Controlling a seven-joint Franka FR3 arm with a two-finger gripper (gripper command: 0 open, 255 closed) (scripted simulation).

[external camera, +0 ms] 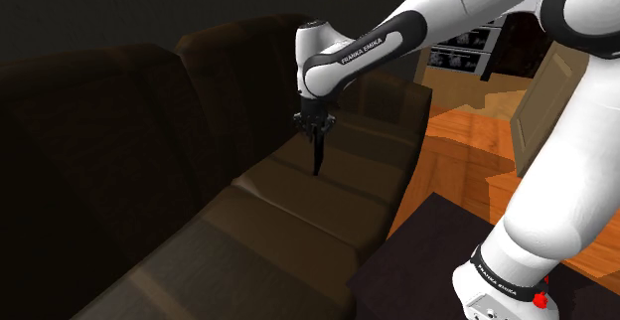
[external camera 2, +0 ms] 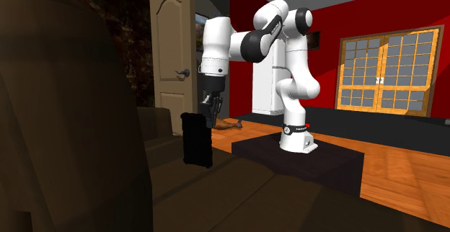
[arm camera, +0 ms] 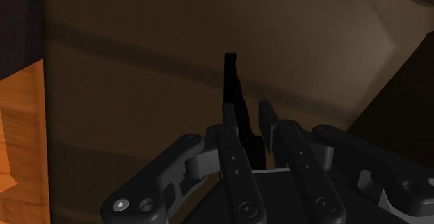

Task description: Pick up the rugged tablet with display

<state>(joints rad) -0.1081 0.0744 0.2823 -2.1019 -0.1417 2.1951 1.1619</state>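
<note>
End effector (external camera 2: 210, 117) points down, clasping upright tablet (external camera 2: 196, 140).

The tablet (external camera: 318, 159) shows edge-on in the shoulder view, a thin black sliver with no display discernible; its top is hidden within the gripper (external camera 2: 210, 115); the sofa (external camera: 298, 219) runs off that view's left and bottom edges.

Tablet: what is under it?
The dark brown sofa seat lies under the upright black tablet, clasped by the gripper. Any gap beneath its lower edge is unclear.

Dark brown sofa (external camera: 298, 209), orange wood floor (external camera: 467, 134), red walls (external camera 2: 360, 7), pale panelled door (external camera 2: 173, 58).
</note>
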